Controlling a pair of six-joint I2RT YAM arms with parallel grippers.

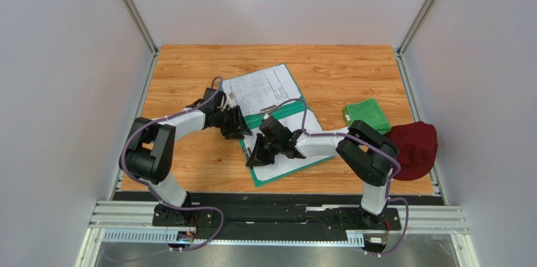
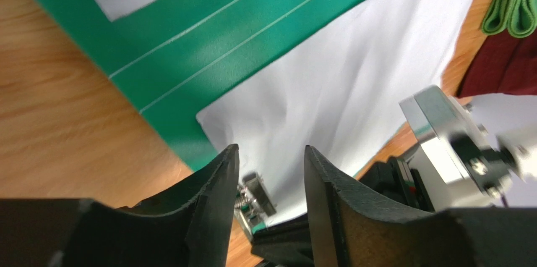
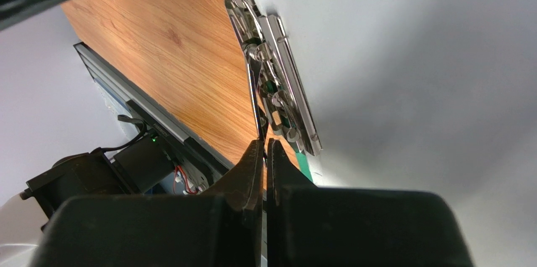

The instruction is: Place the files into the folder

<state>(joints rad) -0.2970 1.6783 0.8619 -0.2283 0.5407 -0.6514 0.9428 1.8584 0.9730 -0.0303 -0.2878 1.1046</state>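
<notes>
Spreading open across the wooden table (image 1: pixel 189 172), the folder (image 2: pixel 208 46) lies flat under both of your grippers, and it is the only container here. Both of the files rest on it. The printed sheet (image 1: pixel 261 89) lies face up on the half of the folder beyond your left gripper (image 2: pixel 270 153). The blank sheet (image 2: pixel 353 90) covers the other half, directly below that gripper's tips and slightly rumpled. A band of bare green folder shows between the two sheets.

Well off to the outer side of your right gripper (image 3: pixel 265 144), clear of the folder, a maroon cloth (image 1: pixel 416 144) sits at the table's edge. A small green cloth (image 1: pixel 367 114) lies just beside it, farther from the arms' bases. Neither touches the files.

The metal clip (image 3: pixel 280 84) sits at the edge of the blank sheet, just ahead of your right gripper's tips. Table wood shows on one side of it and white paper on the other.

Your right gripper's fingers are pressed together, pinching the thin wire lever of that clip. Your left gripper's fingers stand apart with nothing between them, poised over the blank sheet. You cannot tell from these views whether they touch the paper.
</notes>
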